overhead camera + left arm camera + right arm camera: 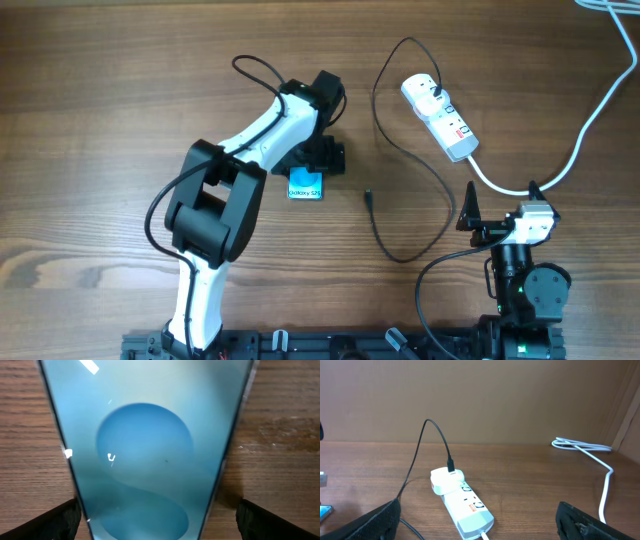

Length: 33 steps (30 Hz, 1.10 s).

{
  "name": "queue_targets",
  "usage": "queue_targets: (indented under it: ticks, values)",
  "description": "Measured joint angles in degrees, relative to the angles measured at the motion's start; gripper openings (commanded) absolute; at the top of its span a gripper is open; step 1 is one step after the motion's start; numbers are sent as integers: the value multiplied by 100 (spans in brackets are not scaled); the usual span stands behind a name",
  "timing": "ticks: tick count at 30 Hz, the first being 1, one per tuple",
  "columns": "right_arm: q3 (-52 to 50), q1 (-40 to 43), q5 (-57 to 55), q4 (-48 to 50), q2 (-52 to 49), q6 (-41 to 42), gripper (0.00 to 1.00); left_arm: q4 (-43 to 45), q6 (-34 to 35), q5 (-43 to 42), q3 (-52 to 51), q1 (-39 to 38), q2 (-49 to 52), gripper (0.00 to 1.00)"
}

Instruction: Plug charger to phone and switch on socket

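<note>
The phone [150, 460] is closest to us, screen up and filling the left wrist view. It seems to lie flat on the table [90, 110] beneath the left gripper [161, 522], whose jaws stand wide apart on either side with bare wood showing in both gaps. We judge it straddled rather than gripped, probably to steady it for plugging. The charger [447, 198] is already plugged into the far end of the socket [441, 117]. Its cable loops over the wood to the connector tip [369, 197], which lies loose near the phone's right side, not touching it. The right gripper [482, 525] hovers facing the socket, jaws wide open and empty, well away from that tip. We cannot tell whether the switch [470, 506] is on.
</note>
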State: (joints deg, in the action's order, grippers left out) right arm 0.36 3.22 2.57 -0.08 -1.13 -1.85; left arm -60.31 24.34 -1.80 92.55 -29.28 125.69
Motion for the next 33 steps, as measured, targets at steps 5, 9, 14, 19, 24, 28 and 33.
queue_targets:
  ticks: [5,9,14,19,24,28,33]
  values:
    - [0,0,0,0,0,0,100,42,0,157,0,-26,0,100]
    - [0,0,0,0,0,0,100,103,-2,195,-37,-26,-11,100]
    - [0,0,0,0,0,0,100,282,4,190,-223,-26,-111,100]
    - [0,0,0,0,0,0,100,337,39,127,-284,-20,-142,93]
    - [0,0,0,-2,0,0,100,269,42,87,-295,-20,-144,88]
    - [0,0,0,-2,0,0,100,256,42,83,-295,-20,-144,88]
    - [0,0,0,0,0,0,100,251,42,85,-295,-17,-144,87]
